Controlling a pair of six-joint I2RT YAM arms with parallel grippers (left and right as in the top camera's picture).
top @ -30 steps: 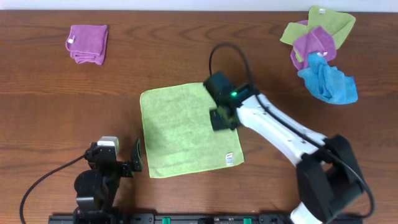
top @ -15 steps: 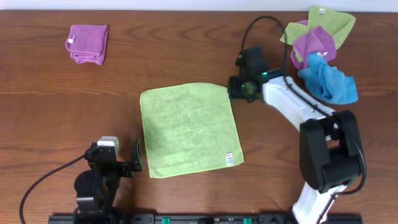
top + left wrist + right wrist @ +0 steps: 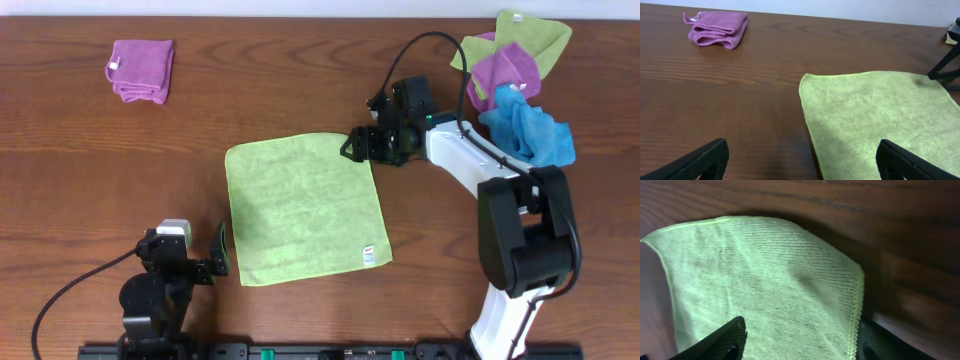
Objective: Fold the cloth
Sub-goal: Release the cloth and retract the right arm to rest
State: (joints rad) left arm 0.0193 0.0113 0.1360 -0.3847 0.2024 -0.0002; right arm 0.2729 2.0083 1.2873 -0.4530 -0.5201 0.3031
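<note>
a: where does the cloth (image 3: 300, 205) lie from the right gripper (image 3: 358, 146)?
b: flat mid-table, with its far right corner just ahead of the spread fingers. nothing is pinched yet, and that edge runs back toward the robot.
a: and the left gripper (image 3: 802, 146)?
b: open too, beside the near left edge. the right is closer to a corner, i'd judge.
</note>
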